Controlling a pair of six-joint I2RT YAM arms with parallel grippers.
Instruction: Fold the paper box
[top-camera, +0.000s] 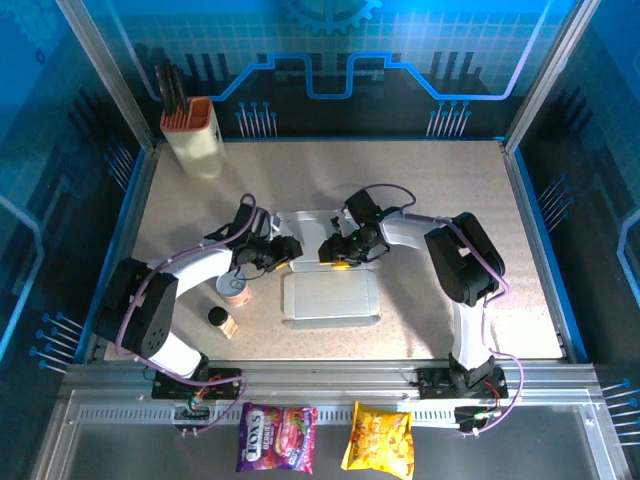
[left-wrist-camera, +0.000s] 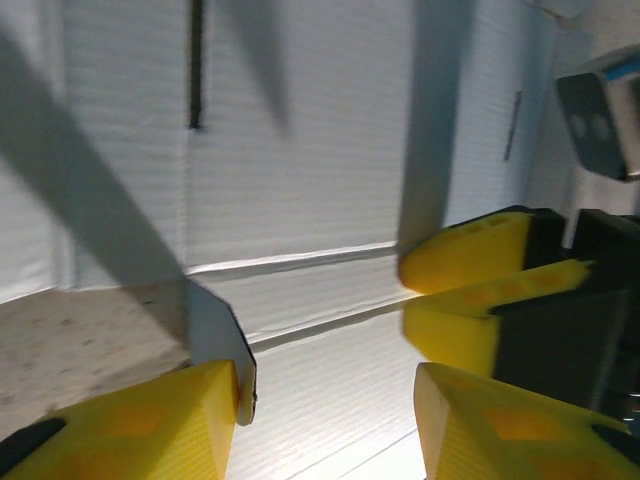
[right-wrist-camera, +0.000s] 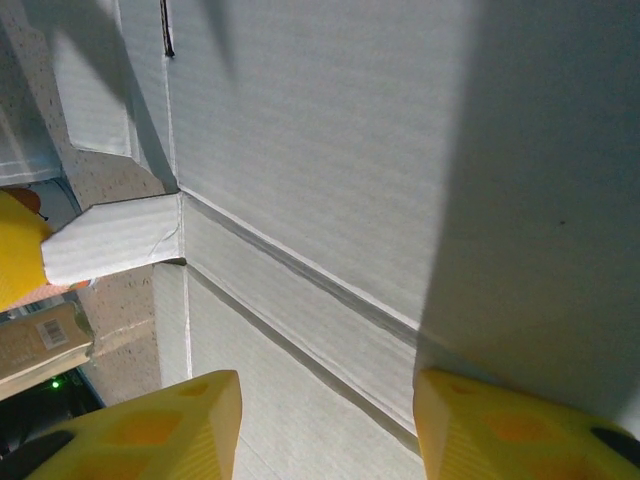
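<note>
At mid-table, just ahead of both arm bases, the paper box (top-camera: 330, 297), a plain white-grey sheet of thin creased cardboard, lies mostly flat on the speckled beige tabletop (top-camera: 450, 180). It has a near panel, a far panel, and a narrow strip (right-wrist-camera: 300, 300) between them, bounded by two parallel creases. My left gripper (top-camera: 287, 250) and my right gripper (top-camera: 335, 252) meet nose to nose over the left part of that strip. The left jaws stand apart and clamp nothing; cardboard shows in the gap beyond them. The right jaws are likewise apart over the creases, holding nothing. At the sheet's left edge a short side flap (right-wrist-camera: 110, 240) is lifted off the table, and one yellow finger (left-wrist-camera: 150, 420) of my left gripper touches it. I cannot tell whether that contact bears any load. Judgement: the fold is at an early step, no wall is up yet, and the work in hand is raising this side flap and the strip next to it. Next move, as I judge it: pin the near panel with the right fingers. Then bring the left jaws together on the flap and turn it upright along its crease, slowly. The board is thin and may buckle or slide rather than hinge.
</note>
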